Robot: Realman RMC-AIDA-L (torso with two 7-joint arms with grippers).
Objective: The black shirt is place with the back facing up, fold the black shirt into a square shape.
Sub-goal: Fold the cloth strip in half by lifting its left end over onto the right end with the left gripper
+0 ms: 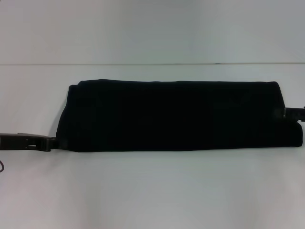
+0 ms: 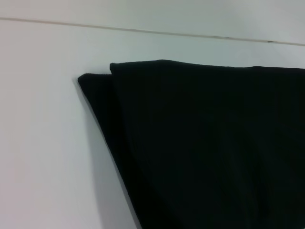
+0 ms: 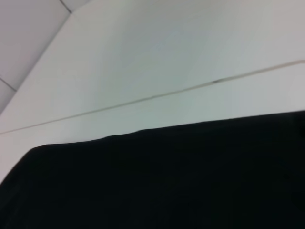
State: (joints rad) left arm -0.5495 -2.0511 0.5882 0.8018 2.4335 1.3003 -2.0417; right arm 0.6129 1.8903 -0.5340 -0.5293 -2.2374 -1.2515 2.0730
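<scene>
Left end effector (image 1: 47, 142) sits low on the tabletop (image 1: 152, 191) at the near left corner of the black shirt (image 1: 176, 114), its tip just meeting the cloth's edge; you cannot tell from these views whether its fingers are spread or pinched. Move your eye rightward and the shirt lies across the middle of the tabletop as a long, flat band, already folded lengthwise (the left wrist view shows two stacked layers, the lower one peeking out at the corner). Expect it to be light, limp and prone to sagging, so I'd judge the stacked corners the best hold, catching every layer at once. At the far right, the right end effector (image 1: 290, 113) hovers above the band's right end at mid-height; its finger state is equally unclear. No containers appear anywhere, only cloth on bare tabletop.
</scene>
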